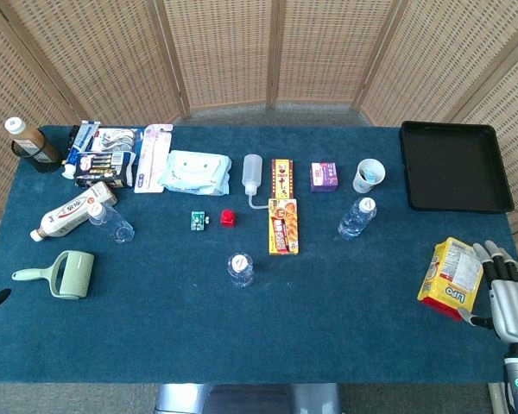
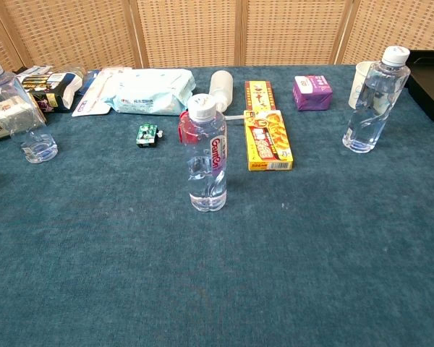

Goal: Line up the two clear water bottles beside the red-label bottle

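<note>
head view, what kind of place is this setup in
Probably an indoor test or demo station, not a home: a table under dark blue cloth, woven wicker screen panels closing it off behind, and assorted groceries laid out, such as the red-label clear water bottle and yellow snack box.

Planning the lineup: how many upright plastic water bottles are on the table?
3: the red-label bottle at centre front, one clear bottle to the right by the paper cup, another clear bottle at left.
</note>
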Robot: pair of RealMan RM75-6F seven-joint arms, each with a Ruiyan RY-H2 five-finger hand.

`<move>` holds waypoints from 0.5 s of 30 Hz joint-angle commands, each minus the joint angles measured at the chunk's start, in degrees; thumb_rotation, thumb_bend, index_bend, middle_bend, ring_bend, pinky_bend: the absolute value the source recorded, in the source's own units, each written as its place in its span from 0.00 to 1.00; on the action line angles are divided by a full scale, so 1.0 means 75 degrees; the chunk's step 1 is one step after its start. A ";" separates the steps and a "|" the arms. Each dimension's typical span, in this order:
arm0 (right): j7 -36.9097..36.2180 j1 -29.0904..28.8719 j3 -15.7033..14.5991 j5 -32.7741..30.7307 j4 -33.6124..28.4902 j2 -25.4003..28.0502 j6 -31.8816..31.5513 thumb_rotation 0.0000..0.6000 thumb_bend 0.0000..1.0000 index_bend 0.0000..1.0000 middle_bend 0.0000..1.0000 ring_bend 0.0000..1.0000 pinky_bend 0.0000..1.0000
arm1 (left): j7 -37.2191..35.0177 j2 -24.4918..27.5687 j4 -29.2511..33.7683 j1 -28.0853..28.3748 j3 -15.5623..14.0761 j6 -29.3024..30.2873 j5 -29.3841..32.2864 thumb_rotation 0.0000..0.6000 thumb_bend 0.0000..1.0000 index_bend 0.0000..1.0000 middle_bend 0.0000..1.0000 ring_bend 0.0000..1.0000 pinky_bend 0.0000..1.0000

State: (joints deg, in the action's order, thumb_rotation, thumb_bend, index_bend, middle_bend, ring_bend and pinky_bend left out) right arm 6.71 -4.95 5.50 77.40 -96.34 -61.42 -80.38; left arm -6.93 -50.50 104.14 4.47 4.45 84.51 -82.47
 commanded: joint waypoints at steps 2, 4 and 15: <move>-0.0100 0.0006 -0.0026 0.0053 0.0037 0.0015 0.0009 1.00 0.00 0.00 0.02 0.08 0.13 | 0.0065 -0.0015 0.0064 -0.0042 -0.0020 0.0093 -0.0052 1.00 0.09 0.00 0.00 0.00 0.16; -0.0187 0.0012 -0.0042 0.0115 0.0053 0.0023 -0.0007 1.00 0.00 0.00 0.02 0.08 0.13 | 0.0172 -0.0054 0.0085 -0.0064 -0.0029 0.0155 -0.0083 1.00 0.09 0.00 0.00 0.00 0.16; -0.2465 -0.0914 0.0550 0.0048 0.0751 0.0115 0.1221 1.00 0.00 0.00 0.11 0.15 0.21 | 0.0417 -0.0153 0.0143 -0.0171 -0.0201 0.0341 -0.0450 1.00 0.09 0.00 0.00 0.00 0.16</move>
State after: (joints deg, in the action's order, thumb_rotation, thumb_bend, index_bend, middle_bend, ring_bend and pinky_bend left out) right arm -8.23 -8.73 7.46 79.13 -92.58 -61.11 -75.27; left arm -3.86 -51.65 105.21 3.22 3.02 87.04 -85.78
